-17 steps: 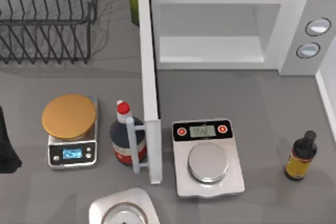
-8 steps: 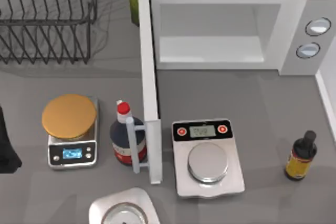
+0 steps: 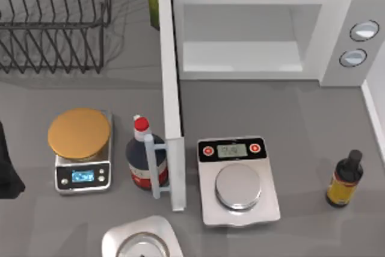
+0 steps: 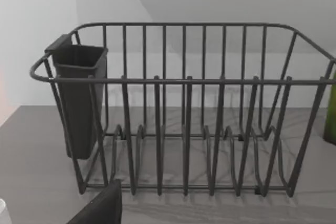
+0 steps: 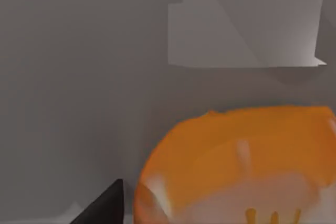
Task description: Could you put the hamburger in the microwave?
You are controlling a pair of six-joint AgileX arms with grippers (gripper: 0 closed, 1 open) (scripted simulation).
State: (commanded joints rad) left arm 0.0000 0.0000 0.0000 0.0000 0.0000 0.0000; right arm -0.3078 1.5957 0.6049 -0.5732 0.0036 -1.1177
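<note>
Left edge of table, top view: dark bulk of the left arm [image 3: 8,167], parked beside the small scale. Whether its fingers are apart or together I cannot tell.

Dish rack [image 3: 54,19], wire, at the back left; the left wrist view looks straight at it [image 4: 184,108], with a dark utensil cup [image 4: 79,98] hung on one end.

Golden-brown disc: the platter of the small digital scale [image 3: 83,176], front left. Untouched, nothing around it. Judgement: the grasp is not yet begun.

Just beside the scale, a dark bottle with a red cap [image 3: 142,156], touching or nearly touching the bar handle of the door [image 3: 171,100]. Door stands fully open, edge-on toward the front, so the microwave [image 3: 258,34] cavity is clear to receive.

White scale with silver platter [image 3: 239,182] sits in front of the cavity. Small dark bottle with a yellow label [image 3: 344,180], far right.

Right wrist view: an orange, bun-like object [image 5: 236,166], the hamburger, close below. Right gripper: state cannot be told.
</note>
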